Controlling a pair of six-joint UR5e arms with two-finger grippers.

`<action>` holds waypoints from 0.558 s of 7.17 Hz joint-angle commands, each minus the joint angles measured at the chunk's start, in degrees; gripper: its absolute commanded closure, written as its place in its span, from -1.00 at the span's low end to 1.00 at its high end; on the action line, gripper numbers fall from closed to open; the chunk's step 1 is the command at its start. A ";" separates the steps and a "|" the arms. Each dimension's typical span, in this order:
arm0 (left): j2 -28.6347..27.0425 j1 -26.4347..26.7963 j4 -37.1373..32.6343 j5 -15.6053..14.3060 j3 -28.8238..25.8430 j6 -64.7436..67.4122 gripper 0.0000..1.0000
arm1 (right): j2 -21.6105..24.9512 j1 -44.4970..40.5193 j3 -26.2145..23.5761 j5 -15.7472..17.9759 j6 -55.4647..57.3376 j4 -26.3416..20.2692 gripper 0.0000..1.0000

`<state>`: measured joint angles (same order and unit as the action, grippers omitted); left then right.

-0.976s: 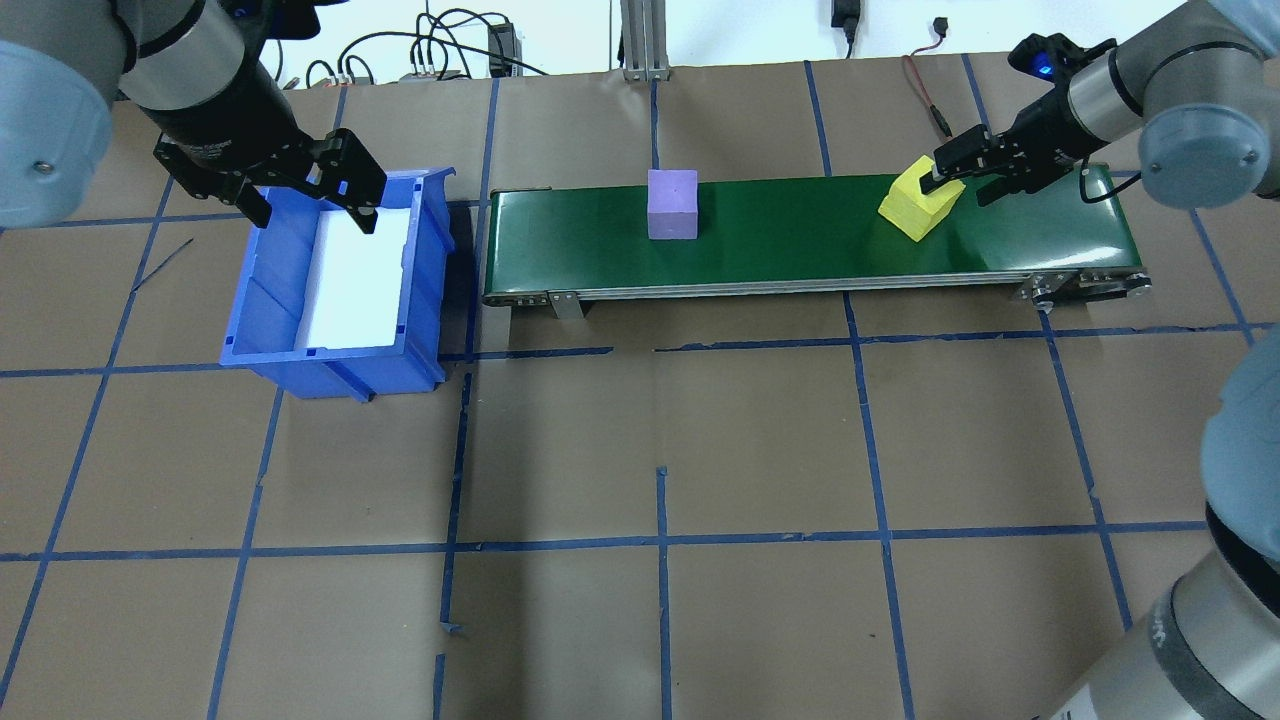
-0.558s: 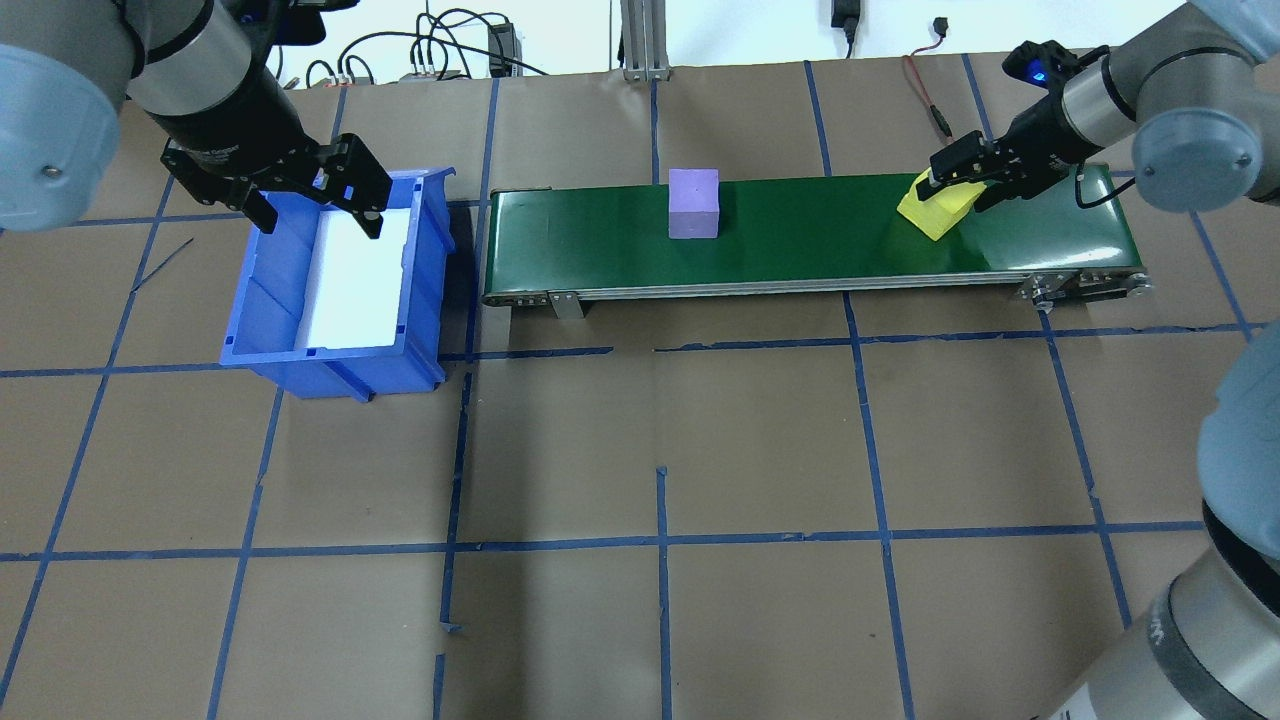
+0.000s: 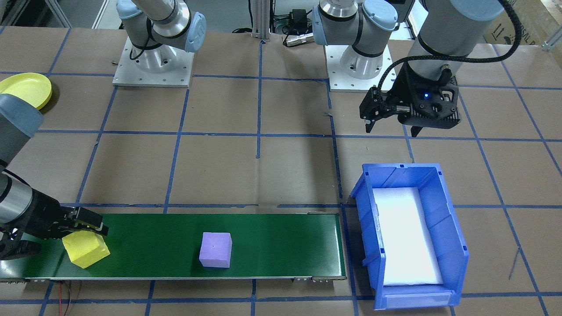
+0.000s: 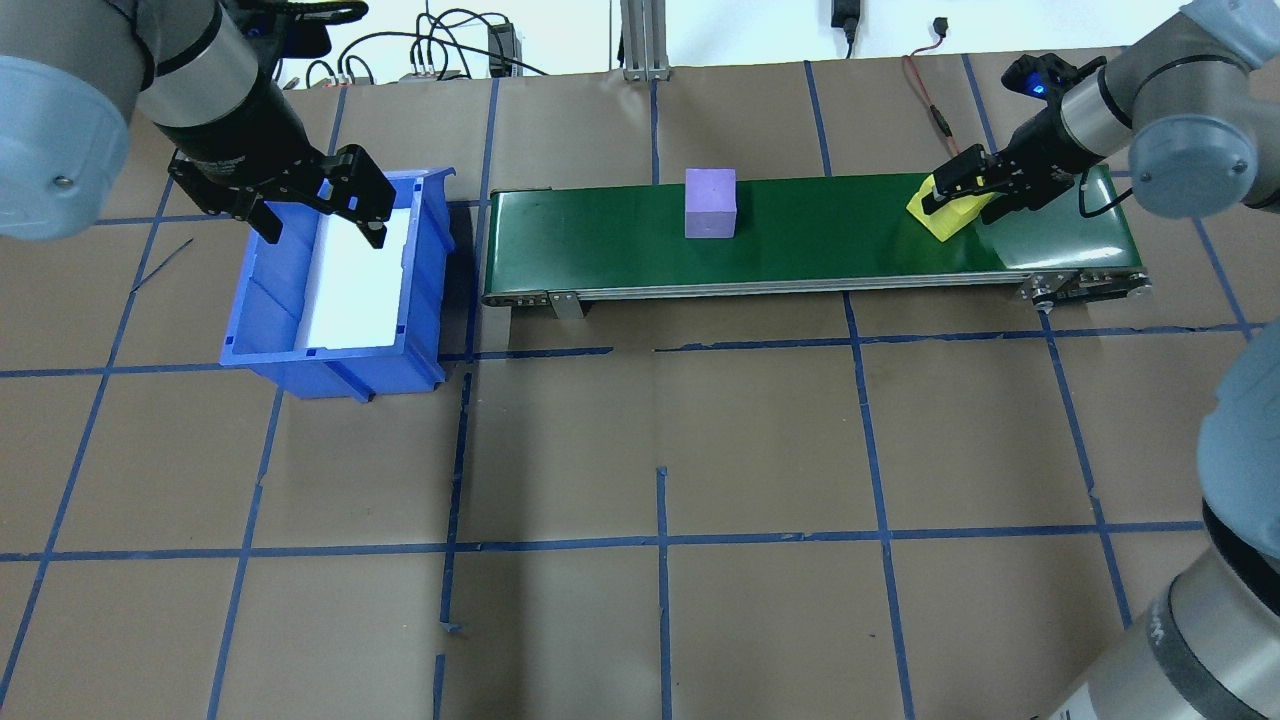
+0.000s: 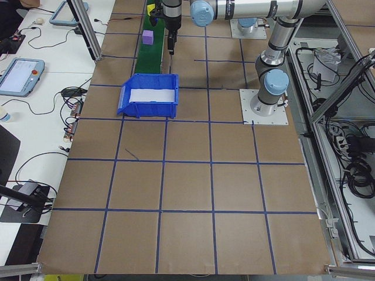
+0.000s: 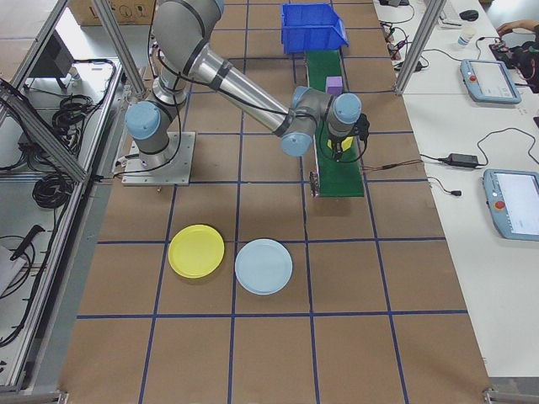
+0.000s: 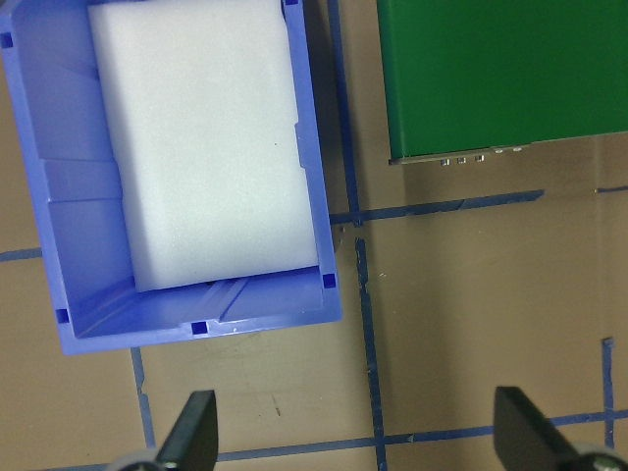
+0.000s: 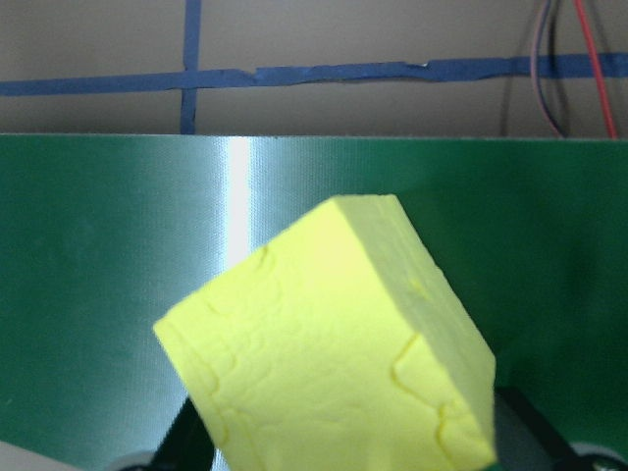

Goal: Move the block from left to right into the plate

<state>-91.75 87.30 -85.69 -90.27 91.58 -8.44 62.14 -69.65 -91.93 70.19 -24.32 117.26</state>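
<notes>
The right claw (image 4: pixel 958 192) is clamped on the yellow block (image 4: pixel 947 216) at the belt's (image 4: pixel 800 240) right end: pickup step. Next it must lift and carry it to a plate (image 6: pixel 196 251) on the counter. The left claw (image 4: pixel 322 213) hangs apart over the bin (image 4: pixel 262 330).
</notes>
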 commanded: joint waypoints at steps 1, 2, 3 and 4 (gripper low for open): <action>0.00 -0.02 0.00 0.00 0.09 0.00 -1.00 | 0.00 0.04 0.78 4.84 -0.03 2.08 -0.17; 0.00 -0.11 -0.09 -0.09 0.09 0.00 -1.00 | 0.00 0.04 0.87 8.26 0.06 4.27 0.04; 0.08 -0.11 -0.35 -0.17 0.17 0.00 -1.00 | 0.34 0.04 0.61 8.56 -0.20 5.08 0.58; 0.08 -0.11 -0.27 -0.09 0.26 0.00 -1.00 | 0.78 0.04 0.26 9.86 0.06 5.09 0.84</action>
<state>-91.71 87.21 -85.92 -90.38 91.76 -8.44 62.47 -69.61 -91.35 78.43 -24.38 121.75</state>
